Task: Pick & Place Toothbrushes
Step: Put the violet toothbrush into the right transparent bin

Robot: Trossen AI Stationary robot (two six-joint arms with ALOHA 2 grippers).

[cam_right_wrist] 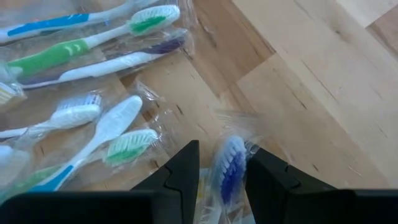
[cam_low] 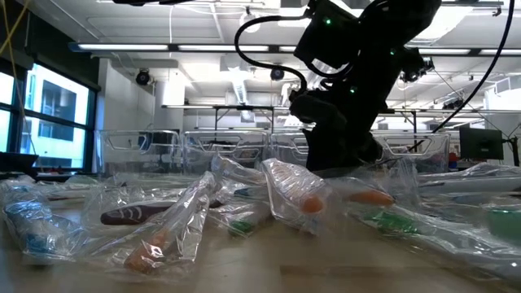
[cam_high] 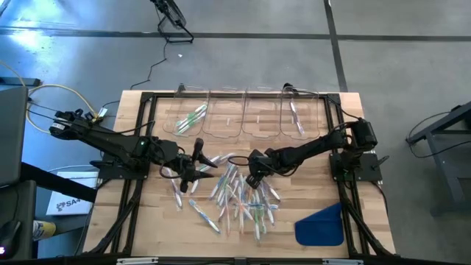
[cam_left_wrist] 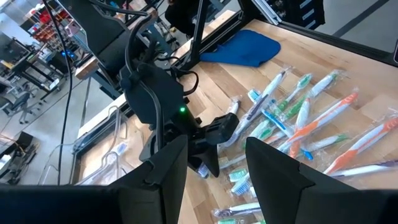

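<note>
Wooden table (cam_high: 147, 221); toothbrushes (cam_high: 239, 195), seemingly wrapped.

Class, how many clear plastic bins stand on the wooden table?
4, in one row along the far edge: leftmost bin, second bin, third bin, rightmost bin. None seems hidden.
</note>
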